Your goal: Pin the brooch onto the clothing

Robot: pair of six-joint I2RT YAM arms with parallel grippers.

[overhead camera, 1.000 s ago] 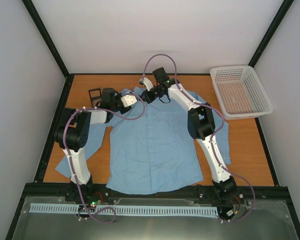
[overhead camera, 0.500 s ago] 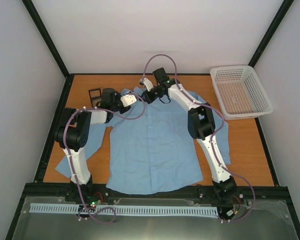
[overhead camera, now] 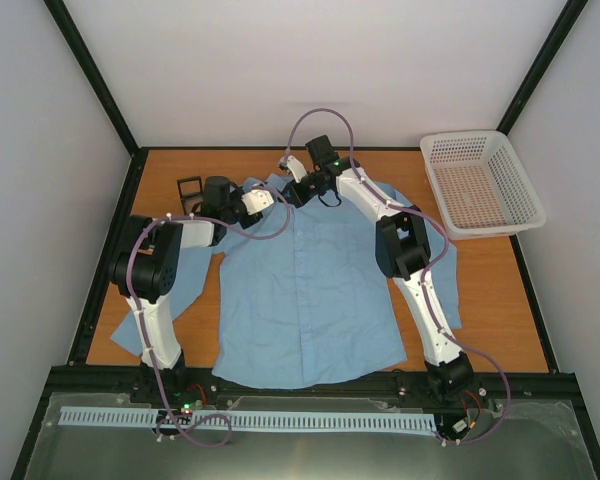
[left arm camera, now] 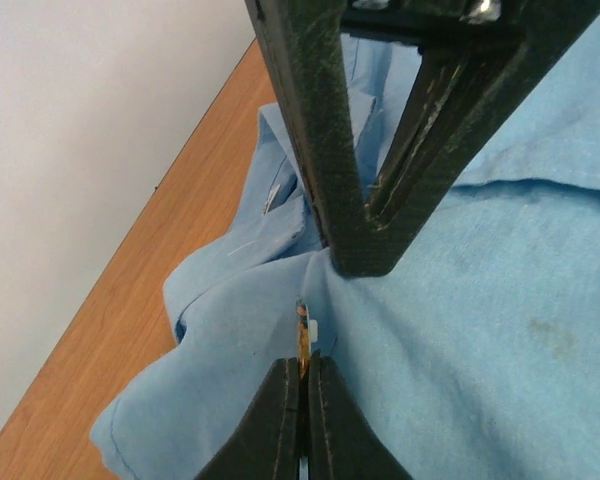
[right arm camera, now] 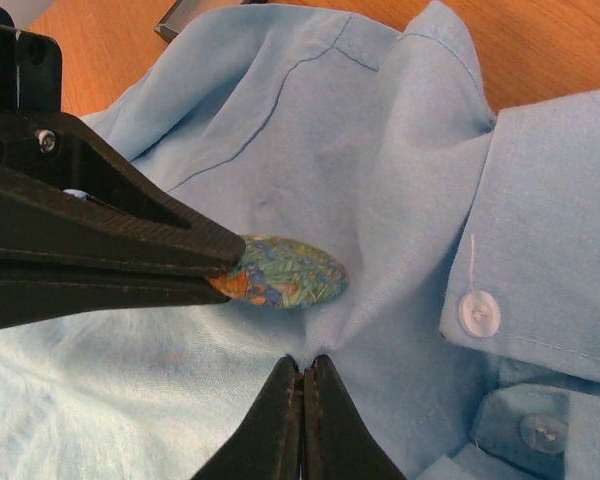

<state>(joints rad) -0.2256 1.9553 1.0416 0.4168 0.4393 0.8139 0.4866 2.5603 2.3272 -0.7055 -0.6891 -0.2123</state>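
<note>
**Top external view:** no change is detectable over the last second; both arms hold 1 fixed pose. The left gripper [overhead camera: 272, 196] and right gripper [overhead camera: 286, 182] meet tip to tip over the collar end of the light blue long-sleeved button-up shirt [overhead camera: 310, 290]. Judgement: the task is paused at the fastening stage, with alignment held rather than advanced. The brooch is too small to pick out in this view.

**Left wrist view:** the 2 fingers of the left gripper [left arm camera: 302, 365] are closed flat on the small oval brooch with a green, blue and orange patterned face [left arm camera: 302, 335]. The brooch shows edge-on as a thin strip standing just beyond the fingertips; its far rim meets the shirt fabric. The right gripper [left arm camera: 358, 262] enters from ahead and above; its tip presses into a crease just beyond the brooch, slightly right.

**Right wrist view:** the right gripper [right arm camera: 302, 365] is closed on a pinched fold of shirt [right arm camera: 310, 130]; creases radiate from its tip. The brooch [right arm camera: 290, 272] lies just ahead of these fingertips, near but apart, face showing. The left gripper [right arm camera: 225, 268] enters from the left and clamps the brooch's left edge. A round white button [right arm camera: 478, 313] sits to the right of the fingertips.

Judgement: pinning is not yet complete. The pin side is hidden; whether it has entered the cloth cannot be told.
</note>
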